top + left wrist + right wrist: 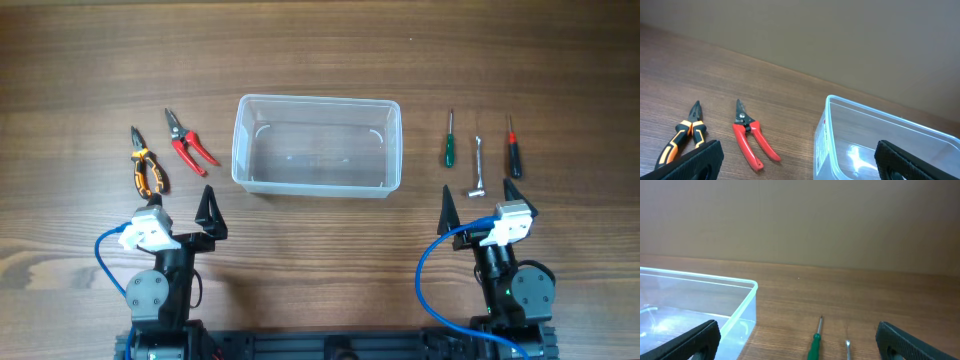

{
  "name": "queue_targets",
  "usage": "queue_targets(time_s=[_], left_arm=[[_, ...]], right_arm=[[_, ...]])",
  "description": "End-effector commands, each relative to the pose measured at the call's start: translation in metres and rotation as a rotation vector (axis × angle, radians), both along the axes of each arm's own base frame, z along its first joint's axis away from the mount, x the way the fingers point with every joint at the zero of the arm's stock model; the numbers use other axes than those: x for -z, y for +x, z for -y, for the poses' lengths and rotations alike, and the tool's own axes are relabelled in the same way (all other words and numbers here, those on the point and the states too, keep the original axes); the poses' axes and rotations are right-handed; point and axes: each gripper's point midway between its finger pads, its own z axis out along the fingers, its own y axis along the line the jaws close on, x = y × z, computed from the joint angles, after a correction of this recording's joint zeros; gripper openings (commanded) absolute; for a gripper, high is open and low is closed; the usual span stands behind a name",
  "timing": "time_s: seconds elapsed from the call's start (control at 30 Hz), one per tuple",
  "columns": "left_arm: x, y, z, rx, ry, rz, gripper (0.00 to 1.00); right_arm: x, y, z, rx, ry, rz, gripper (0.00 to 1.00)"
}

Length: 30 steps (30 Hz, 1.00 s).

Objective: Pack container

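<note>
Clear plastic container sits upright at centre frame on the wooden desk. Orange-black pliers and red-handled cutters lie to its left. Green screwdriver, small wrench and red screwdriver lie to its right. Left gripper and right gripper: jaws spread wide, holding nothing.
</note>
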Motion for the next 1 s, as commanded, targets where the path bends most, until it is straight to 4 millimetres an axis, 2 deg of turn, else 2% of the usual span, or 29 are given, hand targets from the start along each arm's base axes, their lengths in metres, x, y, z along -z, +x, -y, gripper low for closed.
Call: queue_targets(time_s=[0.0, 0.13, 0.2, 0.4, 0.5, 0.57, 0.7, 0.83, 0.97], left_arm=[[0.002, 0.0, 0.003, 0.017, 0.023, -0.002, 1.0], [0.002, 0.0, 0.003, 0.017, 0.023, -0.003, 1.0], [0.002, 0.0, 0.003, 0.017, 0.023, -0.003, 1.0], [0.002, 0.0, 0.003, 0.017, 0.023, -0.003, 1.0], [0.002, 0.0, 0.003, 0.017, 0.023, -0.003, 1.0], [0.002, 0.0, 0.003, 0.017, 0.023, -0.003, 1.0], [0.002, 0.0, 0.003, 0.017, 0.023, -0.003, 1.0], [0.002, 0.0, 0.003, 0.017, 0.023, -0.003, 1.0], [0.002, 0.0, 0.003, 0.017, 0.023, -0.003, 1.0]], right_arm=[[-0.003, -0.001, 0.002, 0.011, 0.033, 0.012, 1.0], [-0.003, -0.001, 0.0, -0.004, 0.25, -0.012, 1.0], [-0.007, -0.002, -0.009, -0.056, 0.284, -0.008, 1.0], [-0.053, -0.008, -0.012, -0.084, 0.319, 0.028, 1.0], [-0.073, 0.004, -0.01, -0.053, 0.294, -0.05, 1.0], [-0.081, 0.025, -0.01, -0.032, 0.192, -0.185, 1.0], [-0.069, 0.064, -0.01, -0.018, 0.046, -0.545, 1.0], [-0.032, 0.099, -0.012, -0.035, -0.037, -0.97, 1.0], [0.01, 0.122, -0.017, -0.048, -0.023, -1.171, 1.0]])
